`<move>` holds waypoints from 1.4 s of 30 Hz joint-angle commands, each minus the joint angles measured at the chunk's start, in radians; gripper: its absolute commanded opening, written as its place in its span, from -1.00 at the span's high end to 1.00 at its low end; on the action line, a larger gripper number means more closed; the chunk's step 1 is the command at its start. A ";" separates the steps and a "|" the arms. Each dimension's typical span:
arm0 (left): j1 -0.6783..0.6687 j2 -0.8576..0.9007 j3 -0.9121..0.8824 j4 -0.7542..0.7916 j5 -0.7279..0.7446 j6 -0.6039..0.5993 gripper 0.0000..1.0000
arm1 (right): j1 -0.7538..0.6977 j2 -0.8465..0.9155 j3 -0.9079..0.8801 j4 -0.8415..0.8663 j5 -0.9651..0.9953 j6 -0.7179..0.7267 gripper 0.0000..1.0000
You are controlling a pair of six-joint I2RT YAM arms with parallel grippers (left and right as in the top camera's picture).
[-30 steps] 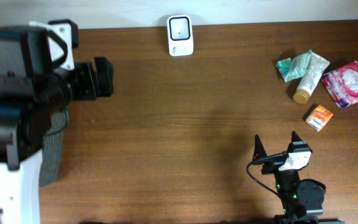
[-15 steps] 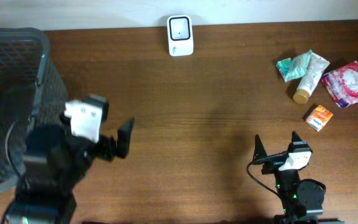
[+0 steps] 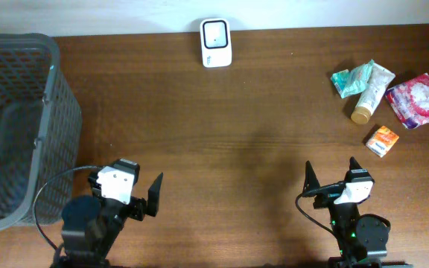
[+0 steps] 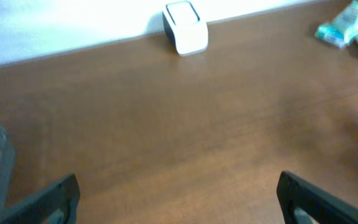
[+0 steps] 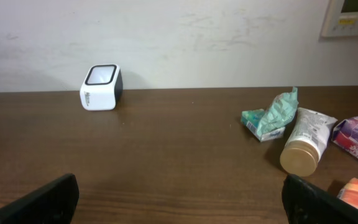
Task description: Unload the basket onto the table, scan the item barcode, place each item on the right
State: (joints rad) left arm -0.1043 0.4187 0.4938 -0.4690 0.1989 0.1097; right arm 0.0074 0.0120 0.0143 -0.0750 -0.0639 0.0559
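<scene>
Counting on the table (image 3: 237,134), four items lie grouped at two o'clock: one teal packet (image 3: 346,80), one cream tube (image 3: 371,91), one pink pouch (image 3: 419,100), one small orange box (image 3: 383,140); the tube touches the teal packet; the orange box sits apart at the group's six o'clock; one white scanner (image 3: 216,43) stands at twelve o'clock; one grey basket (image 3: 51,89) at nine o'clock; left gripper (image 3: 125,184) at seven and right gripper (image 3: 331,170) at five both gape wide, holding nothing.

One scanner (image 3: 216,42); one basket (image 3: 59,134); one teal pouch (image 3: 347,79); one tube (image 3: 371,91); one pink packet (image 3: 419,100); one orange box (image 3: 383,140).
</scene>
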 commanded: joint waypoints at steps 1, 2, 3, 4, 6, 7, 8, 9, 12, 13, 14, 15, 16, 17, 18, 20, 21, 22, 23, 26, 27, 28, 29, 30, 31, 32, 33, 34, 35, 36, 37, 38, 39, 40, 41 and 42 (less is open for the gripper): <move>0.008 -0.119 -0.129 0.154 -0.008 0.012 -0.98 | 0.005 -0.008 -0.009 -0.001 0.013 0.003 -0.97; 0.008 -0.148 -0.162 0.203 -0.008 0.012 -0.98 | 0.006 -0.008 -0.009 -0.001 0.013 0.003 -0.97; 0.009 -0.183 -0.200 0.251 -0.008 0.012 -0.98 | 0.005 -0.008 -0.009 -0.001 0.013 0.003 -0.97; 0.009 -0.211 -0.231 0.287 -0.009 0.012 -0.98 | 0.005 -0.008 -0.009 -0.001 0.013 0.003 -0.97; 0.015 -0.269 -0.292 0.344 -0.012 0.011 -0.98 | 0.005 -0.008 -0.009 -0.001 0.013 0.003 -0.97; 0.031 -0.289 -0.314 0.360 -0.013 -0.010 -0.98 | 0.005 -0.008 -0.009 -0.001 0.013 0.003 -0.97; 0.055 -0.307 -0.331 0.364 -0.013 -0.028 -0.98 | 0.006 -0.008 -0.009 -0.001 0.013 0.003 -0.97; 0.073 -0.322 -0.343 0.364 -0.012 -0.037 -0.98 | 0.005 -0.008 -0.009 -0.001 0.013 0.003 -0.97; 0.111 -0.402 -0.389 0.364 -0.013 -0.037 -0.98 | 0.005 -0.008 -0.009 -0.001 0.013 0.003 -0.97; 0.114 -0.414 -0.406 0.378 -0.019 -0.038 -0.98 | 0.005 -0.008 -0.009 -0.001 0.013 0.003 -0.97; 0.114 -0.414 -0.425 0.393 -0.042 -0.055 -0.98 | 0.005 -0.008 -0.009 -0.001 0.013 0.003 -0.97; 0.114 -0.414 -0.444 0.412 -0.080 -0.101 -0.98 | 0.005 -0.008 -0.009 -0.001 0.013 0.003 -0.97; 0.114 -0.414 -0.467 0.438 -0.122 -0.159 -0.98 | 0.005 -0.008 -0.009 -0.001 0.013 0.003 -0.97; 0.114 -0.414 -0.487 0.458 -0.145 -0.198 -0.98 | 0.006 -0.008 -0.009 -0.001 0.013 0.003 -0.97; 0.114 -0.414 -0.485 0.448 -0.149 -0.196 -0.98 | 0.006 -0.008 -0.009 -0.001 0.013 0.003 -0.98; 0.114 -0.414 -0.485 0.453 -0.167 -0.195 -0.98 | 0.005 -0.008 -0.009 -0.001 0.013 0.003 -0.97; 0.114 -0.414 -0.485 0.453 -0.174 -0.188 -0.98 | 0.006 -0.008 -0.009 -0.001 0.013 0.003 -0.97; 0.114 -0.414 -0.486 0.450 -0.171 -0.160 -0.98 | 0.005 -0.008 -0.009 -0.001 0.013 0.003 -0.97; 0.114 -0.414 -0.485 0.443 -0.168 -0.138 -0.98 | 0.005 -0.008 -0.009 -0.001 0.013 0.003 -0.97; 0.114 -0.414 -0.486 0.393 -0.131 -0.051 -0.98 | 0.006 -0.008 -0.009 -0.001 0.013 0.003 -0.98; 0.114 -0.414 -0.485 0.393 -0.133 -0.036 -0.98 | 0.005 -0.008 -0.009 -0.001 0.013 0.003 -0.97; 0.114 -0.414 -0.486 0.393 -0.136 -0.032 -0.98 | 0.006 -0.008 -0.009 -0.001 0.013 0.003 -0.97; 0.114 -0.414 -0.485 0.393 -0.136 -0.032 -0.98 | 0.005 -0.008 -0.009 -0.001 0.013 0.003 -0.97; 0.114 -0.414 -0.486 0.392 -0.136 -0.032 -0.98 | 0.006 -0.008 -0.009 -0.001 0.013 0.003 -0.97; 0.114 -0.414 -0.485 0.392 -0.136 -0.032 -0.98 | 0.006 -0.008 -0.009 -0.001 0.013 0.003 -0.97; 0.114 -0.414 -0.485 0.392 -0.136 -0.032 -0.98 | 0.005 -0.008 -0.009 -0.001 0.013 0.003 -0.97; 0.114 -0.414 -0.485 0.391 -0.136 -0.023 -0.98 | 0.005 -0.008 -0.009 -0.001 0.013 0.003 -0.97; 0.114 -0.414 -0.485 0.391 -0.135 -0.005 -0.98 | 0.005 -0.008 -0.009 -0.001 0.013 0.003 -0.97; 0.114 -0.414 -0.485 0.390 -0.136 -0.002 -0.98 | 0.005 -0.008 -0.009 -0.001 0.013 0.003 -0.97; 0.114 -0.406 -0.485 0.390 -0.136 -0.003 -0.98 | 0.006 -0.008 -0.009 -0.001 0.013 0.003 -0.98; 0.114 -0.383 -0.485 0.390 -0.135 -0.004 -0.98 | 0.005 -0.008 -0.009 -0.001 0.013 0.003 -0.97; 0.114 -0.374 -0.485 0.390 -0.135 -0.007 -0.98 | 0.005 -0.008 -0.009 -0.001 0.013 0.003 -0.97; 0.114 -0.373 -0.485 0.391 -0.135 -0.011 -0.98 | 0.005 -0.008 -0.009 -0.001 0.013 0.003 -0.97; 0.114 -0.385 -0.485 0.393 -0.136 -0.010 -0.98 | 0.006 -0.008 -0.009 -0.001 0.013 0.003 -0.97; 0.114 -0.401 -0.485 0.393 -0.136 -0.010 -0.98 | 0.005 -0.008 -0.009 -0.001 0.013 0.003 -0.97; 0.114 -0.415 -0.485 0.393 -0.137 -0.010 -0.98 | 0.005 -0.008 -0.009 -0.001 0.013 0.003 -0.97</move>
State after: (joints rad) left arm 0.0036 0.0326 0.0132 -0.0734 0.0521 0.0868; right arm 0.0074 0.0120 0.0143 -0.0750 -0.0643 0.0559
